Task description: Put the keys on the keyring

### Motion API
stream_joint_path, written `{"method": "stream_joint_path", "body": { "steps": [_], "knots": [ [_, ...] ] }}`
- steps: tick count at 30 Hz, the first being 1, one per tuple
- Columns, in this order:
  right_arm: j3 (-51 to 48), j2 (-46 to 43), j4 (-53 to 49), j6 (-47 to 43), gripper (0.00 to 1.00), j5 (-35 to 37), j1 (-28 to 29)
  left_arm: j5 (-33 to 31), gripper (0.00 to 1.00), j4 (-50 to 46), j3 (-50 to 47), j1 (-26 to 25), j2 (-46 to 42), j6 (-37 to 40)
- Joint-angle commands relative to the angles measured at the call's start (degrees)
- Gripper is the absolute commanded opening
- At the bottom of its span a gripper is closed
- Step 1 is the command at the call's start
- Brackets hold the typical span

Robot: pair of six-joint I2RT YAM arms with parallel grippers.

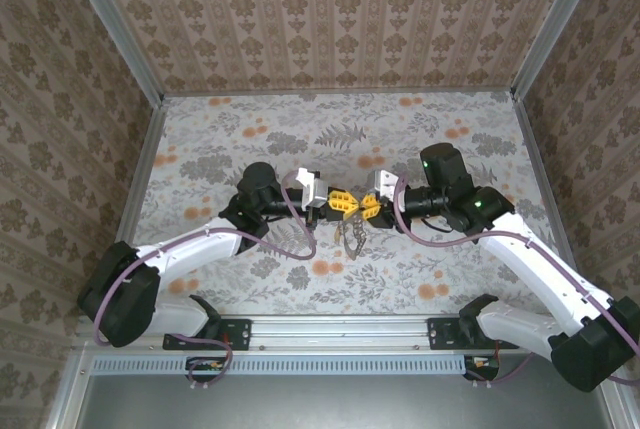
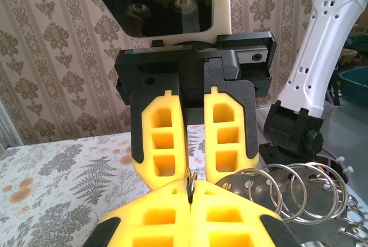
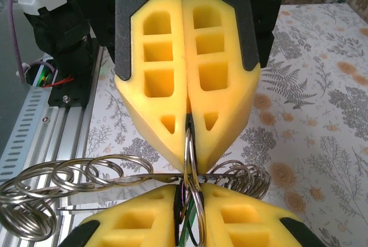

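– Over the middle of the desk (image 1: 250,129), a little toward its near edge, the left gripper (image 1: 338,203) and the right gripper (image 1: 368,207) are meeting tip to tip. Why so close?

– The left jaws are pressing fully together on the thin wire of the keyring (image 3: 190,155), presenting it edge-on like a post. The right jaws are facing it, standing narrowly apart around the same wire. A green sliver (image 3: 184,232) is sitting between the right jaws; it may be one of the keys.

– Are the right jaws actually clamping anything?

– I cannot tell; wire and sliver are lying in the gap, but the pinch itself is hidden.

– And the silvery split rings (image 2: 336,192)?

– They are dangling off the loop to both sides, hanging free above the desk.

– Is there room to work?

– Plenty, I judge. The side and far edges are lying well apart from both grippers, and the metal rail (image 1: 330,329) along the near edge is sitting lower. The tight spot is between the tips themselves, so any threading is calling for small, straight strokes.
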Motion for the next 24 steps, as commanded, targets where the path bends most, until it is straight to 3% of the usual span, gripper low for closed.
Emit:
{"method": "stream_joint_path", "body": {
  "steps": [1, 7, 12, 24],
  "knots": [
    [0.75, -1.38, -0.31, -1.85, 0.2, -1.52, 0.85, 0.57, 0.0, 0.32, 1.86, -0.26, 0.58, 0.77],
    [0.46, -2.41, -0.45, -1.85, 0.26, -0.22, 0.84, 0.34, 0.0, -0.14, 1.68, -0.28, 0.3, 1.31],
    [1.26, -2.3, -3.1, -3.51, 0.19, 2.0, 0.84, -0.2, 0.0, -2.37, 1.74, -0.46, -0.57, 2.83],
    [0.03, -2.08, 0.29, -2.68, 0.2, -1.94, 0.91, -0.02, 0.0, -5.04, 2.0, -0.84, -1.17, 4.01]
  ]
}}
